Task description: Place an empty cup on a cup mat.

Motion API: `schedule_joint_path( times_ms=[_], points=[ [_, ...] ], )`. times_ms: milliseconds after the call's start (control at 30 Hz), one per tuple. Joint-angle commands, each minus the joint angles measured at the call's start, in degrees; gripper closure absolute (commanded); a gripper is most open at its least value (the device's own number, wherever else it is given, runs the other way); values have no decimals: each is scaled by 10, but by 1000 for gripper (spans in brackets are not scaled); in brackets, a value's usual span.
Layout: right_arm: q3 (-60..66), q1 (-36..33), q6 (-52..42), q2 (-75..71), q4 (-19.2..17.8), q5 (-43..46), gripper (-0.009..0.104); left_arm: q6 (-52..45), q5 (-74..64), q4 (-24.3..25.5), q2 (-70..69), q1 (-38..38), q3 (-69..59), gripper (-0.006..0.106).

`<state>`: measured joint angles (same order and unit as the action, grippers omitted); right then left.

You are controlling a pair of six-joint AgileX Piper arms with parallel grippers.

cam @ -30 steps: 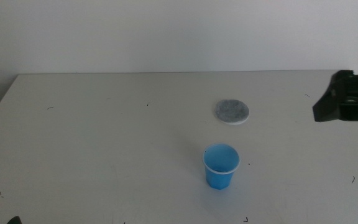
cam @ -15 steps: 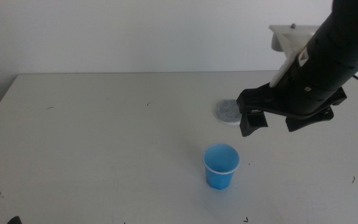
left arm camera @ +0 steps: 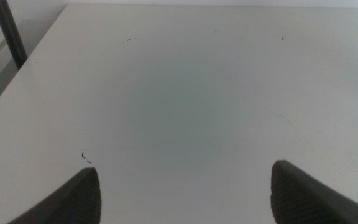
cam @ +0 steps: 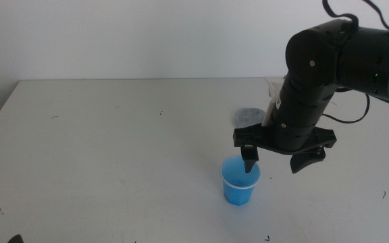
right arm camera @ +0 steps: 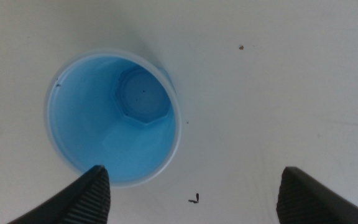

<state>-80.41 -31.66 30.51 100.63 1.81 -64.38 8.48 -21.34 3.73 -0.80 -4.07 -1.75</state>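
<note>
One cup, one cup mat.

Right gripper pointed straight down, jaws spread wide, left gripper waiting, jaws apart

White table, blue cup, cup mat
</note>
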Motion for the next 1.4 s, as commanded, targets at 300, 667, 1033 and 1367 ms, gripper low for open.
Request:
schedule_joint_path(
  times_ms=[300, 667, 1033, 1367],
  points=[
    [-18, -12, 3, 31, 5, 45, 37, 6, 38, 0, -2, 1, 3, -5],
    [-17, -12, 3, 60, 3, 74, 73, 6, 38, 0, -2, 1, 3, -5],
    [-19, -12, 20, 35, 5, 75, 96, 6, 38, 0, -2, 1, 3, -5],
    [-135, 5, 20, 42, 1, 27, 96, 6, 38, 0, -2, 1, 3, -5]
  ],
)
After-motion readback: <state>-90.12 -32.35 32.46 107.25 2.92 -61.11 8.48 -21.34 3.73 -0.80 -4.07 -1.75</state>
